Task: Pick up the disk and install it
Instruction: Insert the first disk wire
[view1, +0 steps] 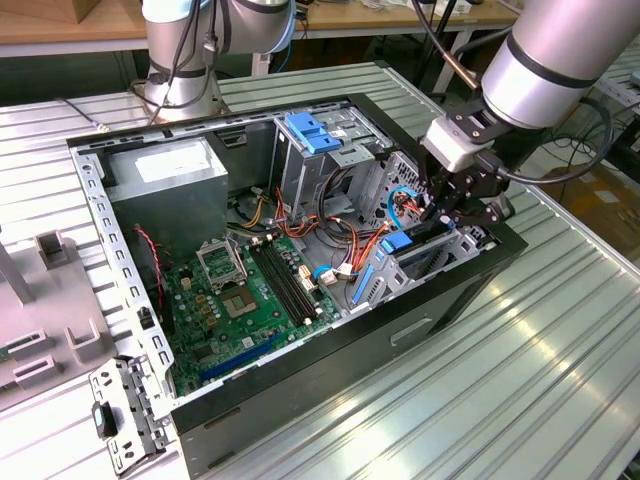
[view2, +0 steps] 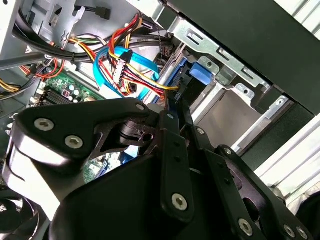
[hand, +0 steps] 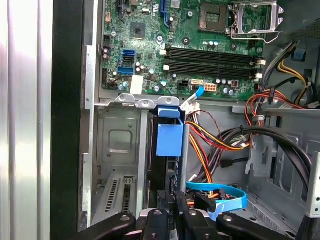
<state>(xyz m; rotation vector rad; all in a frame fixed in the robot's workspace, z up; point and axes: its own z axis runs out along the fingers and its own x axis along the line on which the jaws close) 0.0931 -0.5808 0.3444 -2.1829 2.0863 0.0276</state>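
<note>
The disk stands on edge in the metal drive bay at the case's front corner, on the exterior view's right. Its light-blue carrier tab points toward the motherboard, and its dark body runs back along the bay slot. My gripper reaches down into the case over the bay. In both wrist views its black fingers close together on the thin rear edge of the disk. In the first wrist view, my gripper sits at the disk's near end.
Red, yellow, orange and blue cables crowd right beside the bay. The green motherboard lies on the case floor. A power supply and a drive cage with a blue latch stand behind. A loose metal bracket lies on the ribbed table.
</note>
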